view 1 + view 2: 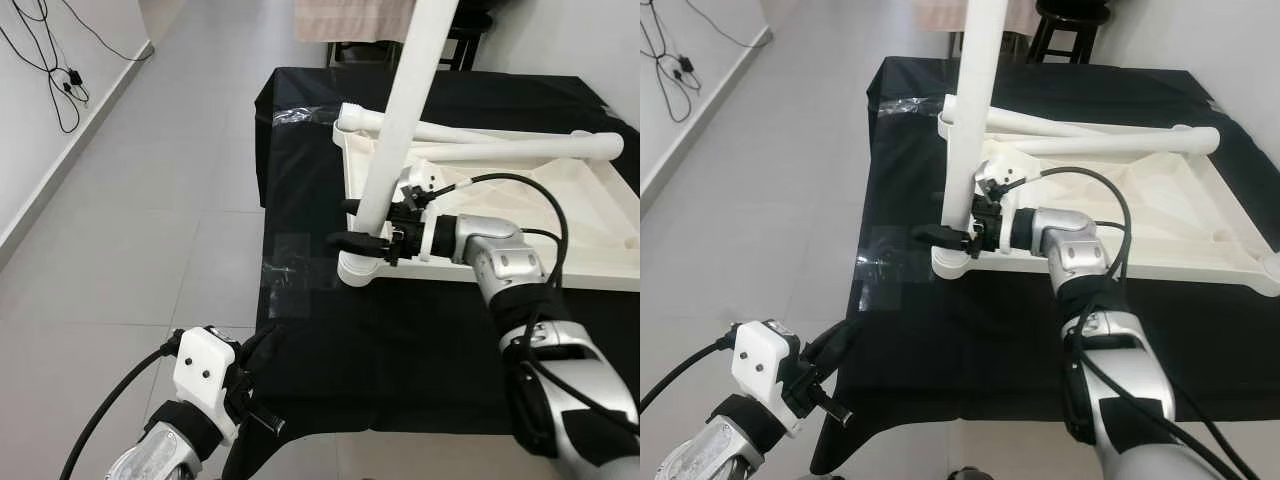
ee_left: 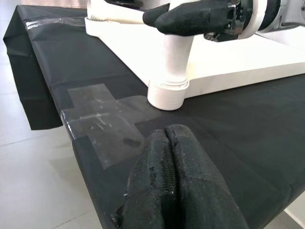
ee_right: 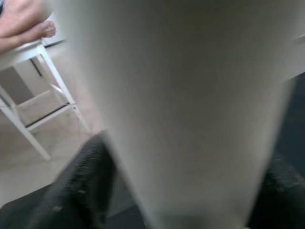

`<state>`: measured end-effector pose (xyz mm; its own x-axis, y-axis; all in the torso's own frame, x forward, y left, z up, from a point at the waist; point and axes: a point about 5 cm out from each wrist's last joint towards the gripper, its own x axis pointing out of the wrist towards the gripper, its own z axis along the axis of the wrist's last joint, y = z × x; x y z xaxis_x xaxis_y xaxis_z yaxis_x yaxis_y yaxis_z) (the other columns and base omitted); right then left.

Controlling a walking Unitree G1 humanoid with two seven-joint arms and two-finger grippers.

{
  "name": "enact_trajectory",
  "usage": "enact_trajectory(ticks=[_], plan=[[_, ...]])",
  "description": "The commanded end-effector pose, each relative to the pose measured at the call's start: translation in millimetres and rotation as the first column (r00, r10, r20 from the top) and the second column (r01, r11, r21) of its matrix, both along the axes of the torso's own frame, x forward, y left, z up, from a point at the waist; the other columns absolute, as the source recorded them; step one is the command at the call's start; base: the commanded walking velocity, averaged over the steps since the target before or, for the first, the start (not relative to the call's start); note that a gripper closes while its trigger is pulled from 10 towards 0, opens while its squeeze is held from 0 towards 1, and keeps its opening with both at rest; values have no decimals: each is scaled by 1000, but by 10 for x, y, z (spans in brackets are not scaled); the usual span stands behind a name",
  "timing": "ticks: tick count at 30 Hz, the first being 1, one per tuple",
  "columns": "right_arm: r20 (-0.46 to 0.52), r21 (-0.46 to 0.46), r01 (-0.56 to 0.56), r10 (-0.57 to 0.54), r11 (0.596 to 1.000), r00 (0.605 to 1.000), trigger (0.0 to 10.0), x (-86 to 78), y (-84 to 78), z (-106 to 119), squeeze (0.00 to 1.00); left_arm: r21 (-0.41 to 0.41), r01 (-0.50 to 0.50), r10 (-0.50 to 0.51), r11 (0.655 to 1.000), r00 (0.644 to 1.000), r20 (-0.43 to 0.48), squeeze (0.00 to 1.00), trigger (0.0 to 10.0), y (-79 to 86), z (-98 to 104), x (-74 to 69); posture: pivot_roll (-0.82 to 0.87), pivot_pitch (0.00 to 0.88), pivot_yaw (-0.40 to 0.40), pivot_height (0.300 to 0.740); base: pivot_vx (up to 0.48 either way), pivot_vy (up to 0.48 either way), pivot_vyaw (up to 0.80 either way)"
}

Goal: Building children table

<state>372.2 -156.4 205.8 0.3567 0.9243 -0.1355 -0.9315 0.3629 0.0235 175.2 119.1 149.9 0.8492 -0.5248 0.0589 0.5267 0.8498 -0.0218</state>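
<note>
Inspection of the work surface: a white table top (image 1: 590, 215) lies upside down on a black cloth (image 1: 420, 340) covering a low platform. At its near left corner a white table leg (image 1: 400, 130) stands seated in a round corner socket (image 1: 355, 268). The leg's long axis runs close to vertical, leaning slightly toward the far right as it rises out of the top of the head views.

The right gripper (image 1: 365, 225) reaches in from the right, fingers clamped on either side of the leg just above the socket; the right wrist view shows the pale shaft close between the two dark fingers (image 3: 81, 186).

Two further white legs (image 1: 520, 148) lie flat across the far part of the table top, long axes running left to right.

The left gripper (image 2: 174, 181) sits low at the near left edge of the cloth, fingers pressed together, holding nothing. A patch of clear tape (image 2: 102, 124) lies on the cloth between it and the socket.

Beyond: grey tiled floor (image 1: 150, 200), black cables (image 1: 55, 70) on the left wall, a dark stool (image 1: 1070, 25).
</note>
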Motion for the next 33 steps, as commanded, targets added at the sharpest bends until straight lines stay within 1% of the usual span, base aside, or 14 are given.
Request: enact_trajectory(ticks=[1,9,16,17,18,19,20,21,22,23,24,25,29,33], plan=[[-46,14,-67,67,998,997,0,-21,24,-48,0,7,-3,3,1000,1000,-18,0,10000,-19,-34,-19,157,149,-98,740,0,0,0],[-48,37,-64,65,997,997,0,-19,-59,-68,0,6,-4,4,1000,1000,-17,0,10000,-20,-32,-20,151,149,-95,740,0,0,0],[65,-4,10,-10,1000,998,0,-231,-153,-296,0,9,-7,7,1000,1000,-16,0,10000,29,-19,-39,135,165,-83,740,0,0,0],[65,-11,69,-68,998,996,0,-311,-91,-373,0,10,-7,8,1000,1000,-16,0,10000,44,-13,-48,131,176,-86,740,0,0,0],[83,-25,206,-203,978,976,0,-434,92,-503,0,12,-9,9,1000,1000,-16,0,10000,76,-2,-56,112,194,-73,740,0,0,0],[83,-25,206,-203,978,976,0,-434,92,-503,0,12,-9,9,1000,1000,-16,0,10000,76,-2,-56,112,194,-73,740,0,0,0],[36,98,501,-506,860,862,0,-547,311,-554,0,13,-10,10,1000,1000,-17,0,10000,109,7,-60,93,203,-61,740,0,0,0],[-109,155,704,-696,693,710,0,-725,397,-631,0,15,-11,12,1000,1000,-17,0,10000,137,12,-60,76,205,-49,740,0,0,0],[-109,155,704,-696,693,710,0,-725,397,-631,0,15,-11,12,1000,1000,-17,0,10000,137,12,-60,76,205,-49,740,0,0,0],[-32,101,738,-739,668,673,0,-870,500,-658,0,17,-12,12,1000,1000,-17,0,10000,154,16,-53,71,205,-45,740,0,0,0],[-32,101,738,-739,668,673,0,-870,500,-658,0,17,-12,12,1000,1000,-17,0,10000,154,16,-53,71,205,-45,740,0,0,0],[59,96,718,-724,689,687,0,-909,554,-623,0,18,-12,13,1000,1000,-16,0,10000,161,17,-46,71,205,-45,740,0,0,0],[77,59,663,-666,746,742,0,-834,590,-691,0,21,-14,15,1000,1000,-15,0,10000,153,10,-29,108,187,-64,740,0,0,0],[45,52,663,-665,747,746,275,-856,620,-689,0,18,-15,15,1000,1000,-15,0,10000,153,6,-11,96,180,-58,740,0,0,0]])
